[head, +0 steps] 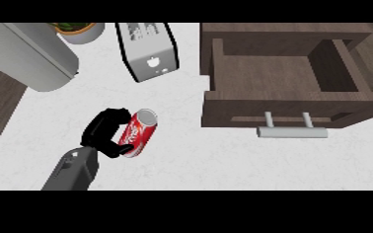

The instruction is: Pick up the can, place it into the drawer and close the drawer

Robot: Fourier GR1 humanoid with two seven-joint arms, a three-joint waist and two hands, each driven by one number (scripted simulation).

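White desk (218, 163) spread across the whole view. Open drawer (280, 76) of dark wood at upper right, pulled out toward the lower edge, its inside bare, a pale bar handle (291, 132) on its front. Grey rounded appliance (36, 57) at upper left, running off the edge. Toaster (148, 49) of silver with black trim at top centre, tilted, between the appliance and the drawer. Potted plant (79, 29) in a pale pot at the top edge, just beside the appliance. Grey left forearm (71, 170) entering from lower left. Black left hand (104, 131) at its end, fingers and thumb curled round the can. Red can (137, 132) with white lettering held in that hand, tilted, silver top pointing up and to the right, well left of the drawer and below the toaster; whether touching the desk or lifted, impossible to tell. Right hand nowhere in view.
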